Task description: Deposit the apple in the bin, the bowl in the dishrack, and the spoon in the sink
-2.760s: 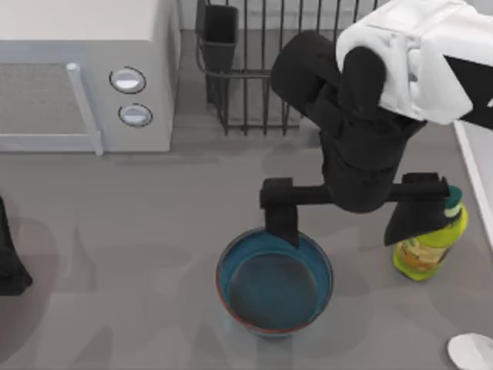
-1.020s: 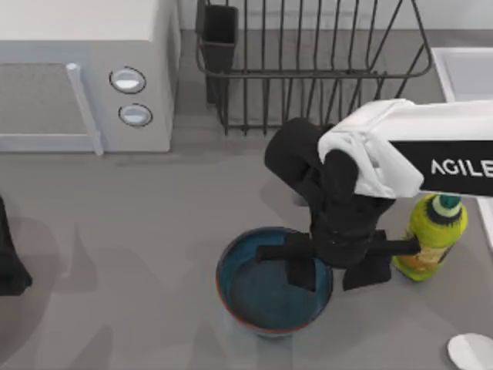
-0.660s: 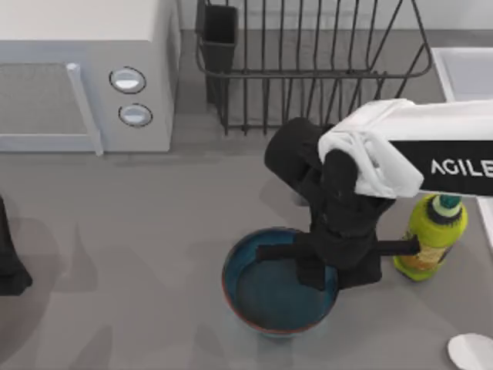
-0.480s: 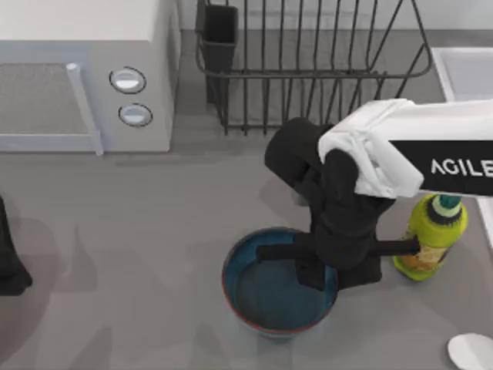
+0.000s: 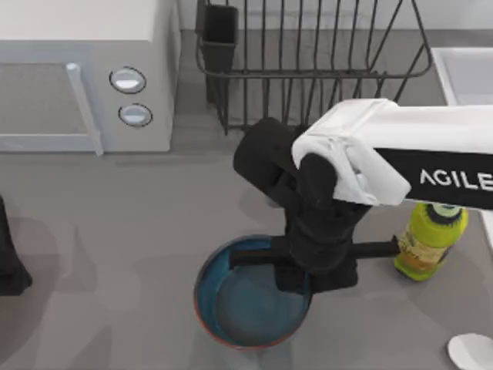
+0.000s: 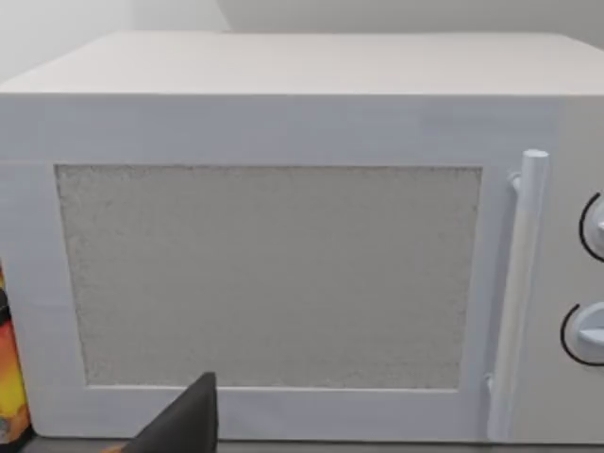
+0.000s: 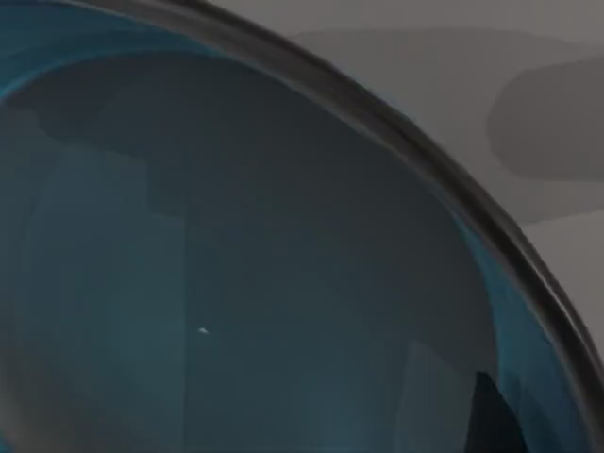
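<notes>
The dishrack stands at the far edge of the grey surface, beside a white microwave. The bowl sits near the front, its right rim clenched by the right claw. The one-sided rim hold could let the bowl tilt or slip when lifted. A yellow-green bottle stands close. The left arm is parked at the left edge

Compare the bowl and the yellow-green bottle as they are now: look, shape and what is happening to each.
The bowl is wide, round and open, teal inside with a reddish-brown rim; the yellow-green bottle is narrow, upright and capped in dark green. The right hand sits at the bowl's rim, while nothing touches the bottle. The bowl is much wider than the bottle. Both are near the grey table's front.
</notes>
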You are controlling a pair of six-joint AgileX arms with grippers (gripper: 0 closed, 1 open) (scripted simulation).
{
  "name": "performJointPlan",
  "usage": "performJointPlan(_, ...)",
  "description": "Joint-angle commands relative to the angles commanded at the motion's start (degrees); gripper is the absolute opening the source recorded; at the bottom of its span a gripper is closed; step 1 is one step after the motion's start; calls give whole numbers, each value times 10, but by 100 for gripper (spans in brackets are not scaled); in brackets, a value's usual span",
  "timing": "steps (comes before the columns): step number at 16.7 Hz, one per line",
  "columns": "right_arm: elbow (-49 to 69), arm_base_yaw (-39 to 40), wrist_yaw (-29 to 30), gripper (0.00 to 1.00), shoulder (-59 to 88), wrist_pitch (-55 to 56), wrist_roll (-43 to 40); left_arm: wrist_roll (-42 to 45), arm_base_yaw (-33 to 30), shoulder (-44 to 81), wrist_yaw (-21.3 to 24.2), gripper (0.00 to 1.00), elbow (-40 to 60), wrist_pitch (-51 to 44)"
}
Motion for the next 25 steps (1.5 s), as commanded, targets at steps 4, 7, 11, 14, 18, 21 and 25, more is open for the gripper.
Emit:
performJointPlan(4,42,36,16,0,-23,-66,19,0,0,0,0,100,0,0)
performJointPlan(7,77,9,18,0,-38,-121,7,0,0,0,0,100,0,0)
performJointPlan(11,116,-49,3,0,-44,-179,-26,0,0,0,0,100,0,0)
performJointPlan(14,120,-55,2,0,-43,-185,-30,0,0,0,0,100,0,0)
performJointPlan(18,118,-49,10,0,-45,-177,-36,0,0,0,0,100,0,0)
performJointPlan(21,116,-26,61,0,-67,-128,-78,0,0,0,0,100,0,0)
performJointPlan(25,109,14,190,0,-111,13,-153,0,0,0,0,100,0,0)
